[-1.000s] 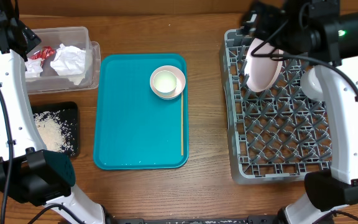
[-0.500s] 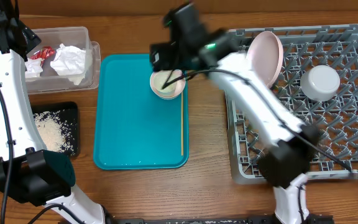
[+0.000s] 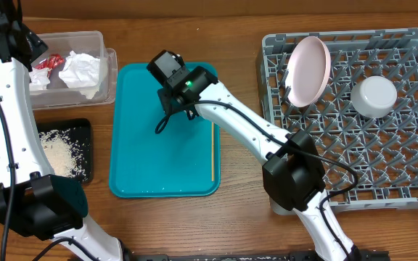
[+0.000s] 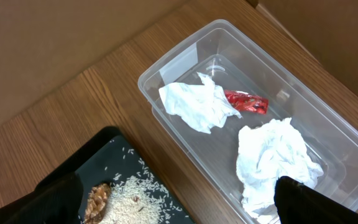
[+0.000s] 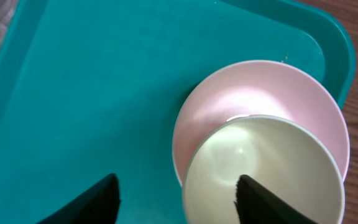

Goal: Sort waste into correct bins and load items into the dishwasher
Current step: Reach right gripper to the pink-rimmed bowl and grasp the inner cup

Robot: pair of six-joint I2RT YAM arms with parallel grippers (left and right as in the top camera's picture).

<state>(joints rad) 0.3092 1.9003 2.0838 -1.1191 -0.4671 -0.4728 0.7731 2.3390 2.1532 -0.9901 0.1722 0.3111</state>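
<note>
My right gripper (image 5: 179,202) is open low over the teal tray (image 5: 92,93). One finger hangs over a whitish bowl (image 5: 263,168) that sits nested in a pinkish-white bowl (image 5: 253,87). In the overhead view the right gripper (image 3: 180,90) hides these bowls. The pale pink plate (image 3: 308,70) stands on edge in the grey dish rack (image 3: 354,181), beside an upturned whitish bowl (image 3: 374,96). My left gripper (image 4: 185,208) is open and empty above the clear tub (image 4: 166,62), which holds white napkins (image 4: 197,106) and a red wrapper (image 4: 246,102). Rice (image 4: 135,196) lies in the black tray (image 4: 101,146). The cup is out of view.
A thin wooden stick (image 3: 212,148) lies along the teal tray's right side (image 3: 158,167). The clear tub (image 3: 85,40) and black tray (image 3: 82,130) stand at the table's left. The rack fills the right side.
My right arm has left the pink plate standing in the rack and swung left over the teal tray, now covering the bowls. The left arm has not moved.
</note>
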